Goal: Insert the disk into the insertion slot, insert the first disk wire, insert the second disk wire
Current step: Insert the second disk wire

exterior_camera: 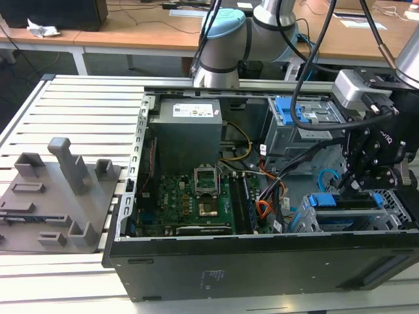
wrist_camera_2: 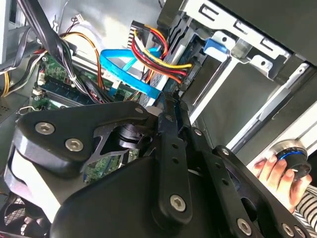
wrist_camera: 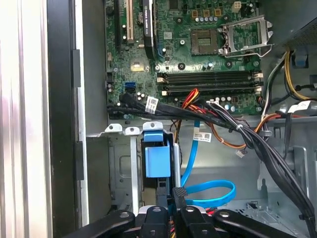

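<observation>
End effector apparently pinching second disk wire plug.

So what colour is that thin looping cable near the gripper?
Light blue. The second disk wire shows best in the first wrist view, looping just above the gripper.

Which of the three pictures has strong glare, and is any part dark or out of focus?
In the first wrist view, a bare metal panel is washed out to white; the second disk wire stays clear. In the second wrist view, the gripper is dark and soft. The exterior view is evenly lit.
</observation>
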Controlling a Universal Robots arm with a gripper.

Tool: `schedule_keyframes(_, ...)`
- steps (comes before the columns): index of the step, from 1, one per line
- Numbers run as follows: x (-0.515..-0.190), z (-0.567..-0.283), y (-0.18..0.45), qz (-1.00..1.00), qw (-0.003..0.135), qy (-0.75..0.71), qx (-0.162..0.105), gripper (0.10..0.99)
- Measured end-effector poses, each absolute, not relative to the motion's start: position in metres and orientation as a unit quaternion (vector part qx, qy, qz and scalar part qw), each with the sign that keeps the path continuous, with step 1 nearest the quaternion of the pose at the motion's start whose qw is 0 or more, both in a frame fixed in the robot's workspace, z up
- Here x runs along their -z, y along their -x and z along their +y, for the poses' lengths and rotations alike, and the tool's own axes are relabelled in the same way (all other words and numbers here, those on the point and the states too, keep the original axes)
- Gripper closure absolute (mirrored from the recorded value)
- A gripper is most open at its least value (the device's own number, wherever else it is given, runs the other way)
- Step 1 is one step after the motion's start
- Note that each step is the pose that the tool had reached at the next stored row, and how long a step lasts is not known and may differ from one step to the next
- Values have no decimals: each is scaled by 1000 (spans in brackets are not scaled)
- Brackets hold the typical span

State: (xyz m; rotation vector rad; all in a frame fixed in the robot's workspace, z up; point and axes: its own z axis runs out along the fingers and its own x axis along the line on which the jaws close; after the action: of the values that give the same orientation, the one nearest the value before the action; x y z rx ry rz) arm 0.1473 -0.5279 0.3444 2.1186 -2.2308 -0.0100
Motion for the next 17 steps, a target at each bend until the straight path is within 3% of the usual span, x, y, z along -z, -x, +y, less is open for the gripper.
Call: schedule_keyframes(17, -333, -529, -151, -725, 33, -688, 3, 922)
